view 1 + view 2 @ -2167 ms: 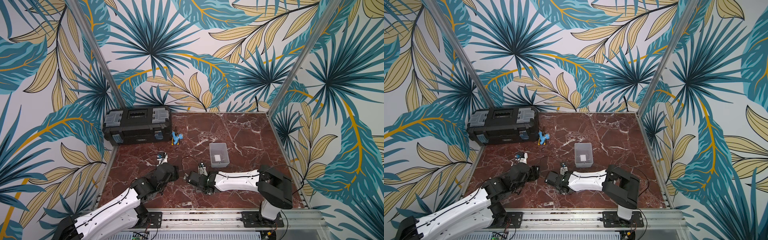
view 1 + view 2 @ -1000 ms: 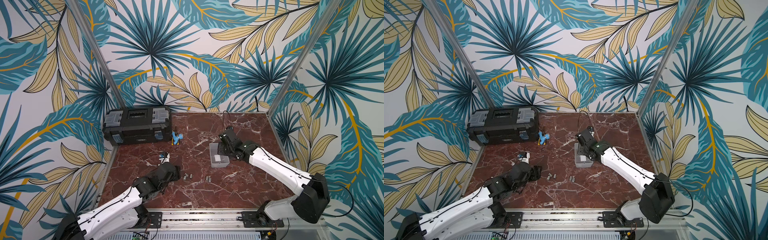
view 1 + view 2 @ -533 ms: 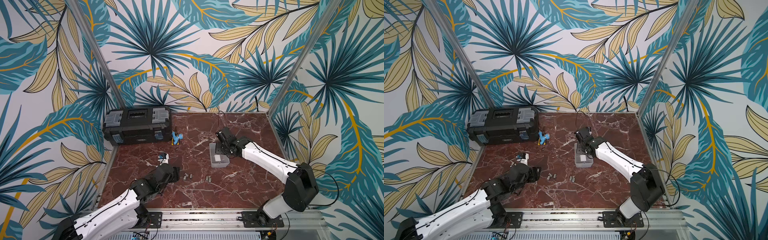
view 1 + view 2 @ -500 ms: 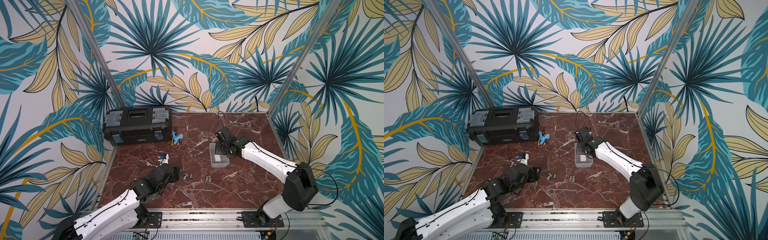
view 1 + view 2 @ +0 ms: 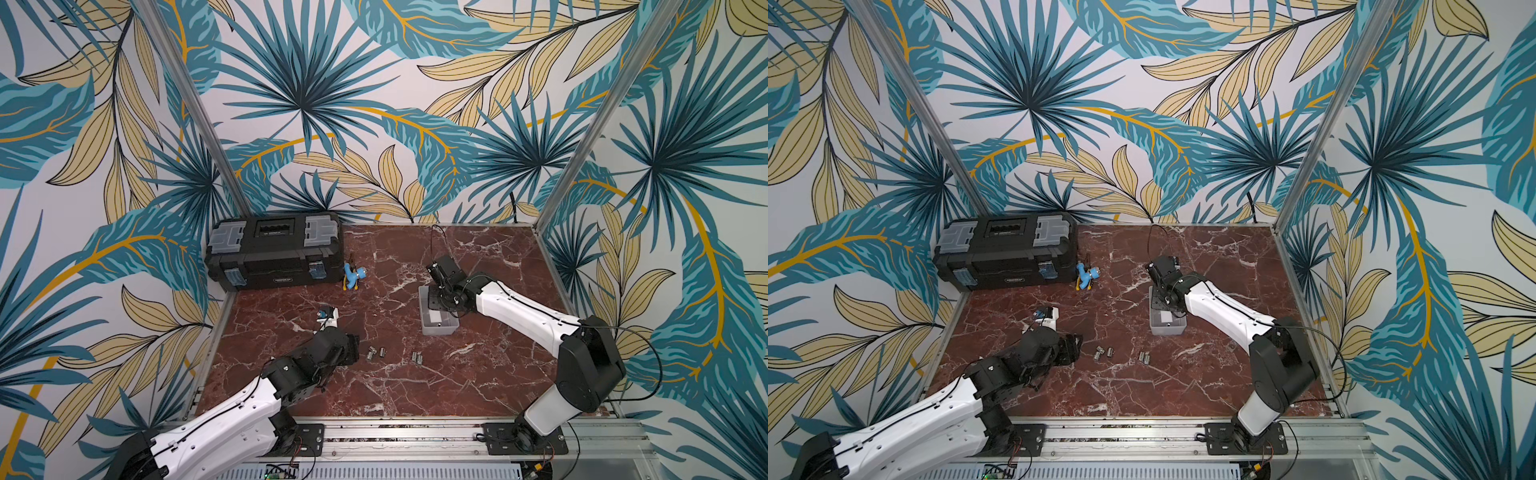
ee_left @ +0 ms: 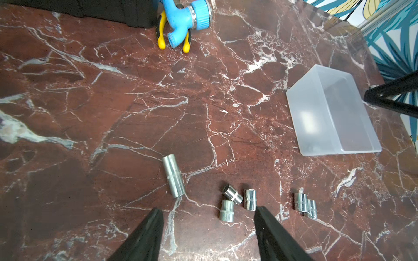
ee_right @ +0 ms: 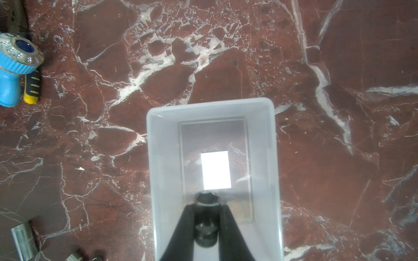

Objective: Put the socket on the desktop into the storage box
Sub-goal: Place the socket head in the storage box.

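Marble, dark red-brown with white veins, makes up the desktop (image 5: 395, 386). Aluminium rails (image 5: 395, 432) edge it, and leaf-print walls (image 5: 311, 104) rise straight off the left, back and right sides.

At far left a black toolbox (image 5: 274, 253) sits tight in the back corner; the plate (image 5: 286, 280) on its front is too small to read. Just beside its right end lie a blue hose nozzle (image 6: 185, 18) and pliers (image 6: 161, 38) with yellow handles.

Nearer the front, the left gripper (image 6: 208, 210) hovers low over the marble, jaws well apart, holding nothing. Ahead of it a long socket (image 6: 173, 178) lies on its side. To its right are three short sockets (image 6: 233, 201) bunched together, then a pair of sockets (image 6: 305, 204) touching each other. Between these and the front rail the marble lies bare and wide.

Right of centre stands the box (image 5: 438, 330), translucent and lidless, apart from everything else. The right gripper (image 7: 207, 204) hangs over its far end, jaws pinched on a dark socket (image 7: 205, 228) inside the outline of the walls. Whether it touches the bottom I cannot tell. A white label (image 7: 216, 170) on the bottom glares too bright to read. Open marble runs from the box to the right rail, crossed only by the right arm (image 5: 519, 311).
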